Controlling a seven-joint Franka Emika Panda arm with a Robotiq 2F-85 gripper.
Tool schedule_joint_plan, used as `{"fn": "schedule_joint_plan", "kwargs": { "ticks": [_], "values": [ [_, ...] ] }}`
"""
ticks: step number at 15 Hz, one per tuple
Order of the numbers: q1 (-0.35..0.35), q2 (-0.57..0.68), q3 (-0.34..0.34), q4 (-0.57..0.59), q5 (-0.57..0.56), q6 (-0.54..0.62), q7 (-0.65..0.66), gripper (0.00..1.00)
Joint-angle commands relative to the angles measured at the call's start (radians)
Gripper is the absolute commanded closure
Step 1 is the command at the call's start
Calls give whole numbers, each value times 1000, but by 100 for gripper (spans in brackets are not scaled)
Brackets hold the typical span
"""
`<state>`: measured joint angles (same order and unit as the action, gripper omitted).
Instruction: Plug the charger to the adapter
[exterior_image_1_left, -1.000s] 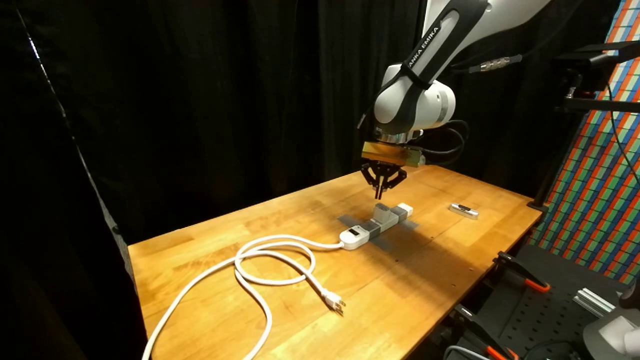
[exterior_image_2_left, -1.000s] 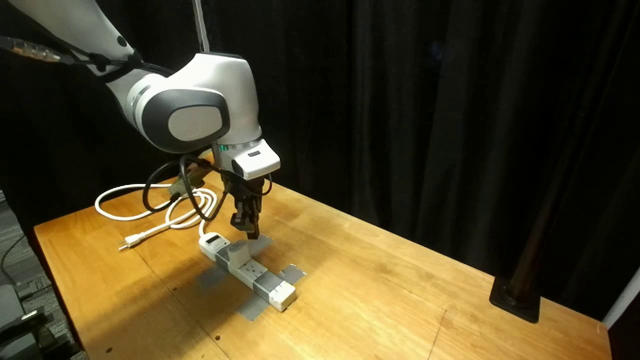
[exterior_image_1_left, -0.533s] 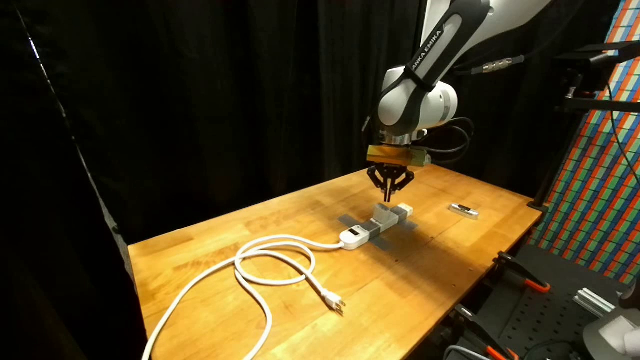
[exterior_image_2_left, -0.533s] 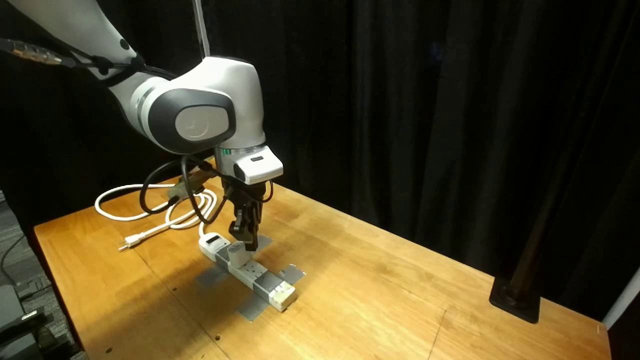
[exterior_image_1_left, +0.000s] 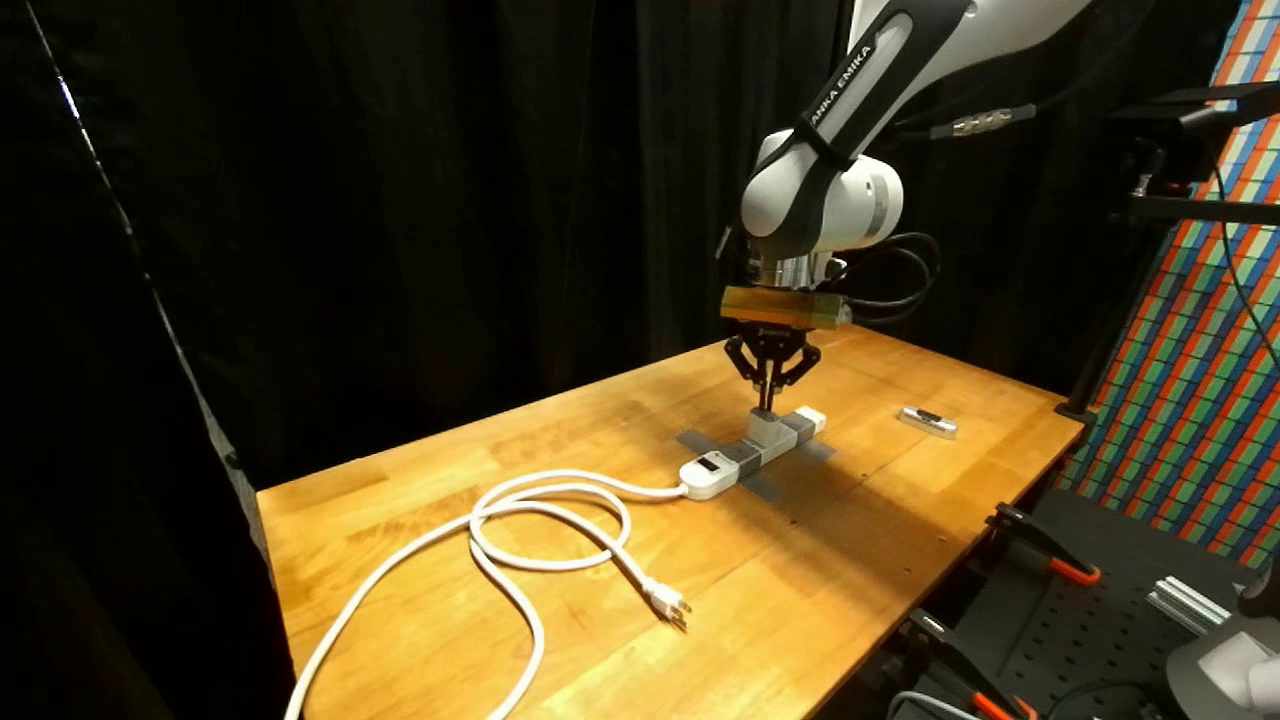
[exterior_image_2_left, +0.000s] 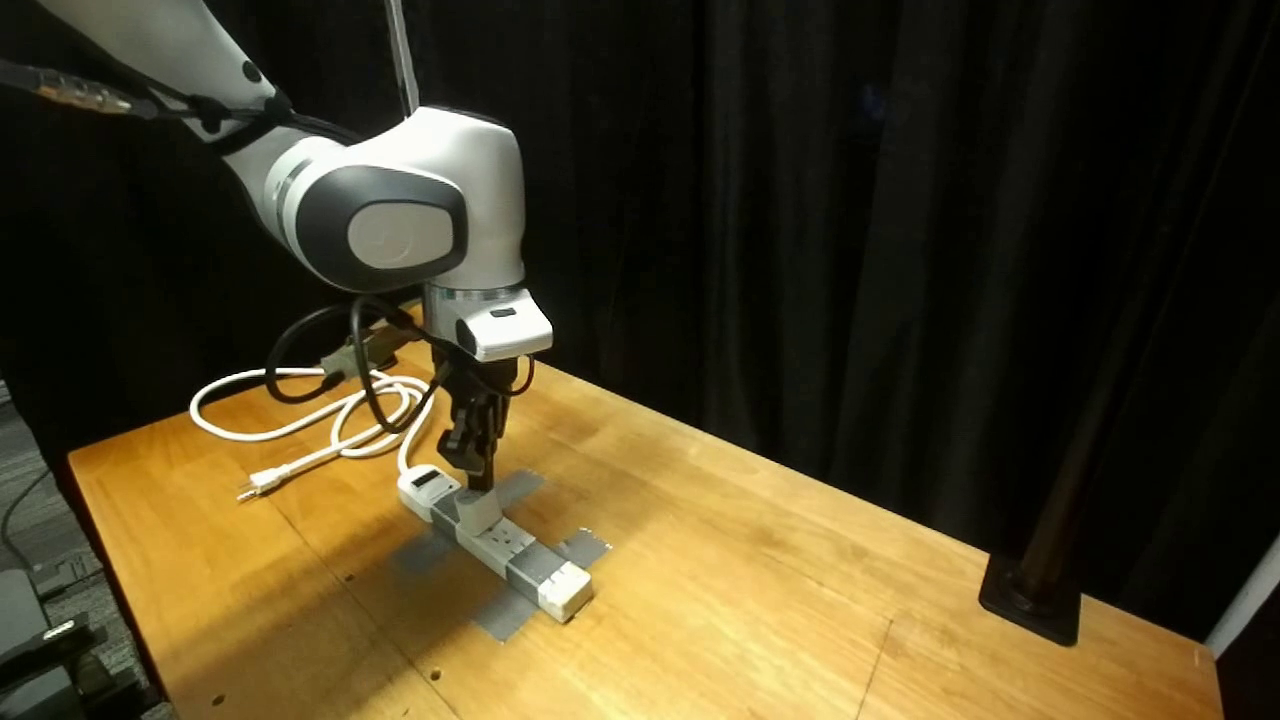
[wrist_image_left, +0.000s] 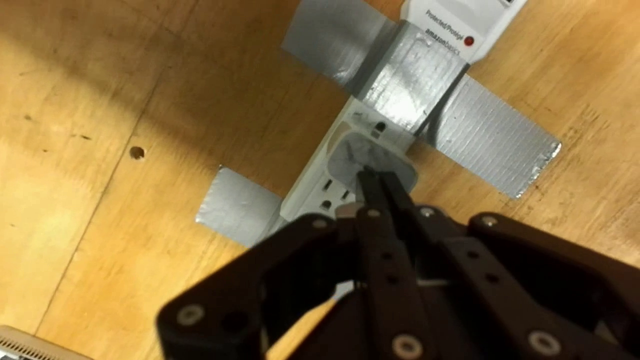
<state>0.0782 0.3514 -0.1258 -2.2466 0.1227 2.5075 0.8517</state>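
Observation:
The charger (wrist_image_left: 350, 155), a small white block with a grey top, stands upright on the white adapter (exterior_image_2_left: 495, 545), over one of its outlets. How deep its prongs sit cannot be seen. Directly above the block is my gripper (wrist_image_left: 378, 175), pointing down, its two black fingers together with only a thin slit and nothing between them. Their tips are at the charger's top face and appear to touch it, in the wrist view and in both exterior views. An uncovered outlet shows beside the block in the wrist view.
Grey tape (wrist_image_left: 500, 135) straps the adapter to the wooden table (exterior_image_2_left: 700, 600). A white cable (exterior_image_1_left: 560, 565) lies coiled, ending in a loose plug (exterior_image_1_left: 665, 600). A small silvery object (exterior_image_1_left: 928, 421) lies farther along, and a dark post base (exterior_image_2_left: 1030, 600) stands near the far edge.
My gripper shifted sideways, so that its tips are now over the block's top. The fingers have stayed shut. Charger and adapter show no clear movement.

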Motion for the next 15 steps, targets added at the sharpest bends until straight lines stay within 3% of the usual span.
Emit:
{"fn": "schedule_joint_plan", "kwargs": {
  "ticks": [1,15],
  "values": [
    [-24,-14,24,3,47,-19,-14,92],
    [-70,13,41,-72,146,-15,-70,93]
  ]
}}
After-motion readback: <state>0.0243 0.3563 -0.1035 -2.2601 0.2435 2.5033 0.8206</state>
